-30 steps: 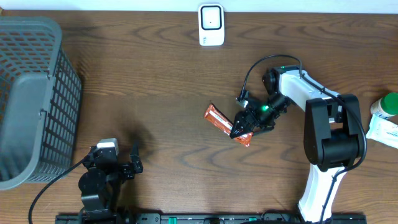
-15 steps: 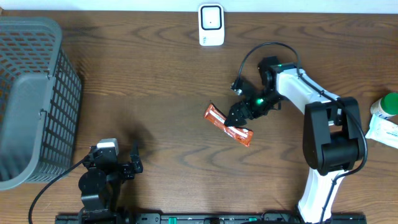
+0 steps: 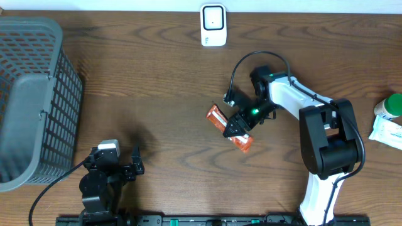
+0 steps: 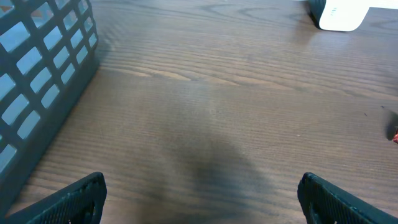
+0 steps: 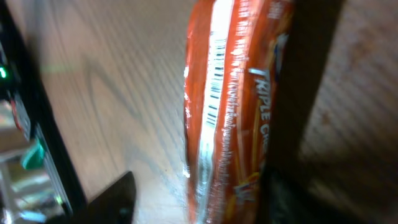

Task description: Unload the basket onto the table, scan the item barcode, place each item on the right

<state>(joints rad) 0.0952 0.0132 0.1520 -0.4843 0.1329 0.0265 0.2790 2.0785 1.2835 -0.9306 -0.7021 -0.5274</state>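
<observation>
1. Lettering: the orange foil snack-bar wrapper carries white capitals reading "TRIPLE CH…" along its length in the right wrist view. The rest of the word runs out of sharp focus.
2. A black-lined barcode sits on a pale, shiny strip along the wrapper's left side. Its digits are too blurred to read.
3. The white rounded-rectangle barcode scanner stands at the far edge of the brown wood-grain table. Any marking on its face is too small to make out.
4. The snack bar lies slantwise on the table near the middle, well apart from the scanner.
5. The right gripper is down over the middle of the bar, its jaws on either side of it. Both orange ends stick out from under it in the overhead view.
6. In the right wrist view one dark finger stands a little off the wrapper's left edge. A dark shape runs against its right edge. Whether the jaws are pinching the bar I cannot tell.
7. The left gripper is near the front edge of the table with its jaws spread wide and only bare wood between them.
8. A grey plastic lattice basket stands at the left end of the table.
9. A green-capped white container and a white packet lie at the right edge. Their print is unreadable.
</observation>
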